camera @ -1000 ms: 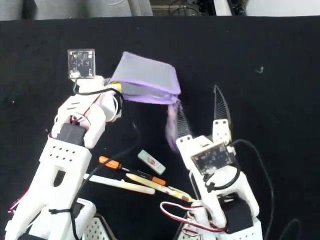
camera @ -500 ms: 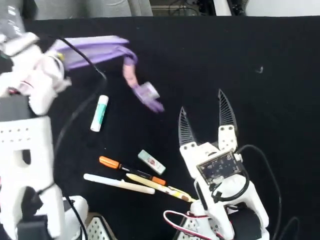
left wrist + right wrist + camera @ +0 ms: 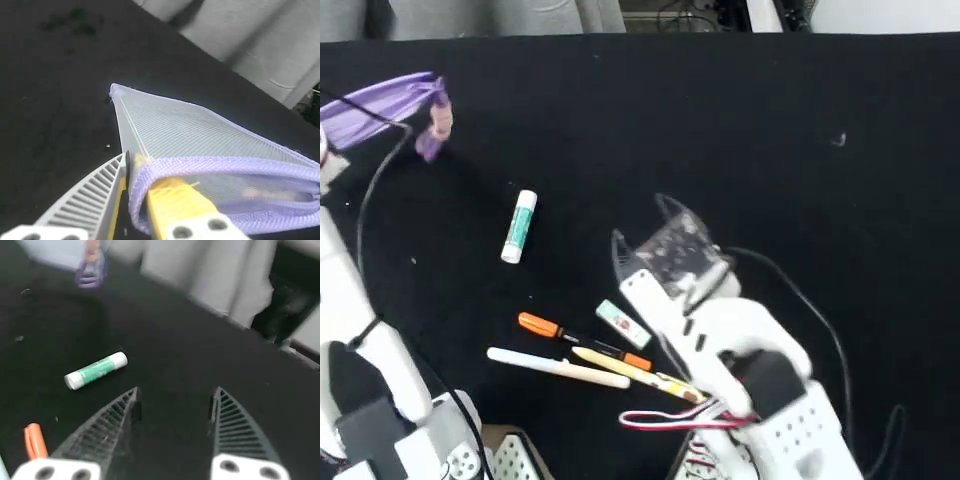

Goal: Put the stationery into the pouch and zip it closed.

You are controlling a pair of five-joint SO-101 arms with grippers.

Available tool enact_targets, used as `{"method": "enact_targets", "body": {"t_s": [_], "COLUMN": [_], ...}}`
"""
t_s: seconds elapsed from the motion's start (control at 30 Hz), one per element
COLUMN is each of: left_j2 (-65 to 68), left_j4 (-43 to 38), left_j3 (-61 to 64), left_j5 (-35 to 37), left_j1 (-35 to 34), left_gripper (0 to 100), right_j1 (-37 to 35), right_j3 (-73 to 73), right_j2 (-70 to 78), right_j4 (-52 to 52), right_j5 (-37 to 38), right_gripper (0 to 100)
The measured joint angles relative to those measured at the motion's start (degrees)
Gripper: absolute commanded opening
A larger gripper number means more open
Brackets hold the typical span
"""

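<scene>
Black tabletop [image 3: 840,200] carries everything. You see the purple mesh pouch [image 3: 375,100] over the far left corner, its zipper edge pinched in your left gripper [image 3: 134,165], jaws clamped tight on the fabric; a pink-and-purple pull tag [image 3: 438,125] hangs off its end.

Your right gripper [image 3: 638,218] sits near the tabletop's middle, jaws spread wide, holding nothing, pointed toward the glue stick [image 3: 96,370].

Three pens lie close together by the near edge, left of middle: white pen [image 3: 558,367], cream pen [image 3: 635,373], orange pen [image 3: 582,340]. Glue stick lies alone, between pens and pouch. Small eraser [image 3: 622,323] lies just beside the orange pen.
</scene>
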Motion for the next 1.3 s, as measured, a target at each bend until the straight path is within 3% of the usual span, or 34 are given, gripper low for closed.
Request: {"method": "enact_targets", "body": {"t_s": [0.23, 0.57, 1.03, 1.3], "left_j2": [5.8, 7.6, 9.8, 9.8], "left_j4": [0.0, -0.9, -1.8, -1.8], "left_j3": [-0.2, -0.2, -1.8, -1.8], "left_j5": [0.0, 0.0, 0.0, 0.0], "left_j1": [-2.4, -4.6, -6.6, -6.6], "left_gripper": [3, 3, 3, 3], "right_j1": [-10.6, -21.2, -22.5, -23.3], "right_j3": [-6.4, -6.7, -19.8, -23.6], "right_j2": [17.8, 31.6, 60.5, 68.2], "right_j4": [5.1, 5.4, 5.4, 5.3], "right_j5": [5.5, 14.2, 15.3, 15.3], "right_gripper": [20.5, 20.5, 20.5, 20.5]}}
